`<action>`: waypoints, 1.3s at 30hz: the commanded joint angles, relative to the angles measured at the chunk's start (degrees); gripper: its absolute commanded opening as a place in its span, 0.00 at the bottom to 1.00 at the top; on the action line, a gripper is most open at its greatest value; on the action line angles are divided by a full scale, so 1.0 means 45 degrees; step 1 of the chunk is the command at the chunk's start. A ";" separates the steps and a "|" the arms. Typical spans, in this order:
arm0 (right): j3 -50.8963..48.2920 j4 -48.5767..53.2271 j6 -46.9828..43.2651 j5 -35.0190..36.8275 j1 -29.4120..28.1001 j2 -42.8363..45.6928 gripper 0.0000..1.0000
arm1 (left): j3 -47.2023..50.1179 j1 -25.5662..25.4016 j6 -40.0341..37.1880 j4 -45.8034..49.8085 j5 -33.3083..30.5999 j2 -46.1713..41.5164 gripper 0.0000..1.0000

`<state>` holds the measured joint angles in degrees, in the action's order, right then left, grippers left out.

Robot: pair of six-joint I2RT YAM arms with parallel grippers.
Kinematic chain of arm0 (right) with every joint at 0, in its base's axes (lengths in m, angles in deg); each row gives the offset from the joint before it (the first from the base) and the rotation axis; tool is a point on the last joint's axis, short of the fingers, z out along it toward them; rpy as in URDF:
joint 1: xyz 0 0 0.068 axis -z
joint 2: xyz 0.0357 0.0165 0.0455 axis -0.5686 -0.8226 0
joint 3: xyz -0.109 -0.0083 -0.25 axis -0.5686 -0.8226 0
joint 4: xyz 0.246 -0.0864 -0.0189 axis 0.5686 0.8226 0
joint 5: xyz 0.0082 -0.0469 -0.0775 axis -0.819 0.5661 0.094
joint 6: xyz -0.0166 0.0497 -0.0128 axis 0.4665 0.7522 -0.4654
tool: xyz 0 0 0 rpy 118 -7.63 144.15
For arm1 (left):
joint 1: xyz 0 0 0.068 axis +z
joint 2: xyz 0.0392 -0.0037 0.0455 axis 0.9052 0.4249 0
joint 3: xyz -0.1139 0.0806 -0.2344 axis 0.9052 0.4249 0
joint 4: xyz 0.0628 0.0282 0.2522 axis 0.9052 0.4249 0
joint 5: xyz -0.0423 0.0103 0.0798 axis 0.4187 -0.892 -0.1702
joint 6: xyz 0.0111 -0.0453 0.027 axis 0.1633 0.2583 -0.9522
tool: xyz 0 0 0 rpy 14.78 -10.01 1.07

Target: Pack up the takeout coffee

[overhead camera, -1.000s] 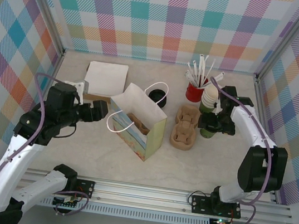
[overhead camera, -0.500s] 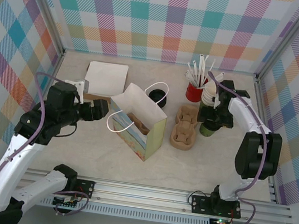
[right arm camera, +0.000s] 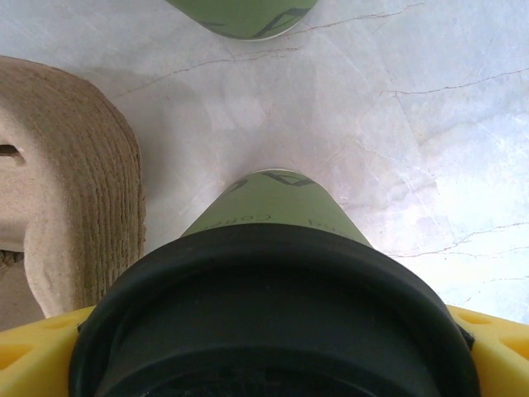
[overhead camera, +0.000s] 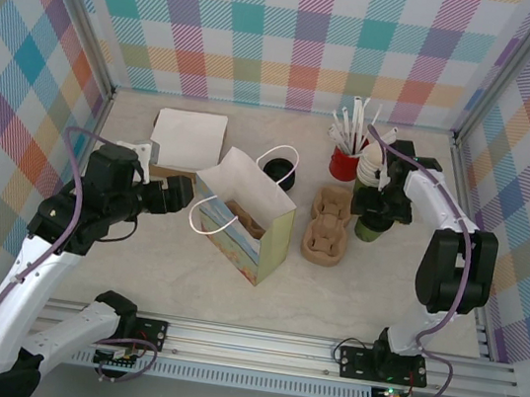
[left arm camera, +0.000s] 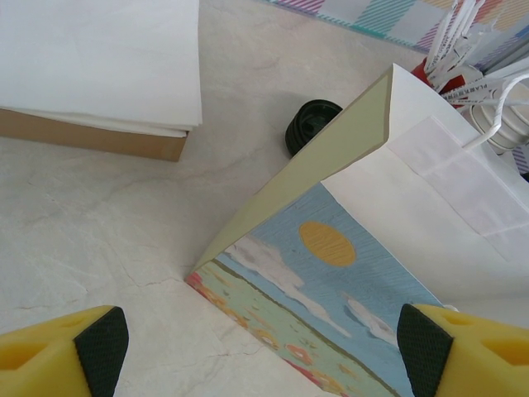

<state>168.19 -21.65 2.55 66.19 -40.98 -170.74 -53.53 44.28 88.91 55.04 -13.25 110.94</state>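
The takeout coffee (overhead camera: 368,230), an olive-green cup (right arm camera: 277,211) with a black lid (right arm camera: 273,322), stands on the table just right of the brown pulp carrier (overhead camera: 328,230). My right gripper (overhead camera: 376,213) reaches down over it. In the right wrist view its yellow fingers (right arm camera: 33,347) sit on either side of the lid, whose rim hides whether they touch the cup. My left gripper (overhead camera: 186,195) is open beside the left end of the upright paper bag (overhead camera: 242,220), with its fingertips (left arm camera: 99,343) wide apart above the table and nothing between them.
A red cup of white straws (overhead camera: 346,161) and stacked cups (overhead camera: 373,170) stand behind the coffee. Another green cup (right arm camera: 240,16) stands just beyond it. Black lids (overhead camera: 277,169) lie behind the bag, and a white stack on a brown box (overhead camera: 187,140) lies at the back left.
My right gripper has moved a little toward the back and come down around the coffee cup, and its jaws have narrowed a little. The left arm has not moved.
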 commanded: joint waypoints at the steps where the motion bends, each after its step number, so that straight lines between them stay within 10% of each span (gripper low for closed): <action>1: 0.0127 0.0389 -0.0155 -0.0081 0.0098 0.0405 0.92 | 0.0037 0.0081 0.0153 -0.0198 0.0115 -0.0019 0.86; 21: -0.0068 0.3618 -0.0319 -0.0850 -0.0163 0.4186 0.91 | -0.0338 0.0081 0.0168 -0.1097 0.1269 0.0583 0.85; 39: 0.7100 0.7465 0.1580 -0.0884 -0.4189 0.4354 0.90 | -0.2597 0.0081 -0.1106 -0.1023 0.2363 0.4574 0.82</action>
<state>195.36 8.07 7.25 61.68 -57.29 -149.19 -62.92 44.28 87.10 49.18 -4.16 130.55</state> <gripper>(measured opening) 0.903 0.821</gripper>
